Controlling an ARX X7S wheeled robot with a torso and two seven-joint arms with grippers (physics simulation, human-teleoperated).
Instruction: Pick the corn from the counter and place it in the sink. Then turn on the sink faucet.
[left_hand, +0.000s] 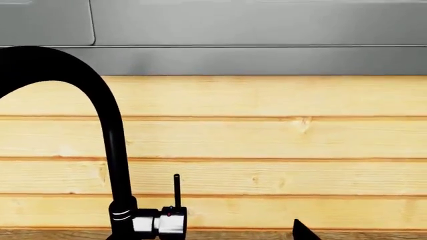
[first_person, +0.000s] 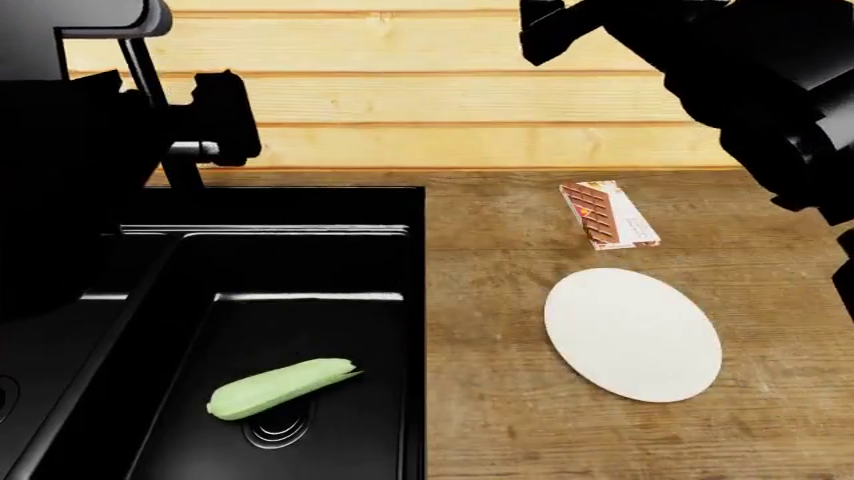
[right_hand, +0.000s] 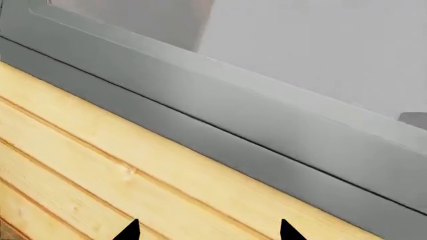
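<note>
The pale-green corn (first_person: 280, 388) lies in the near basin of the black sink (first_person: 267, 207), just above its ringed drain (first_person: 276, 428). The black gooseneck faucet (left_hand: 112, 145) stands close in front of my left gripper (left_hand: 213, 235), with its slim upright lever (left_hand: 177, 190) and chrome side body (left_hand: 160, 223) to the left of the one fingertip (left_hand: 303, 233) that shows. In the head view the left gripper (first_person: 220, 115) is beside the faucet (first_person: 144, 75). It looks open and empty. My right gripper (right_hand: 208, 232) is open and empty, raised toward the wall (first_person: 541, 30).
A white plate (first_person: 631, 333) and a brown chocolate bar (first_person: 609, 214) lie on the wood counter (first_person: 507, 420) right of the sink. A plank wall (first_person: 441, 100) rises behind the counter, with grey cabinets (left_hand: 253, 30) above it.
</note>
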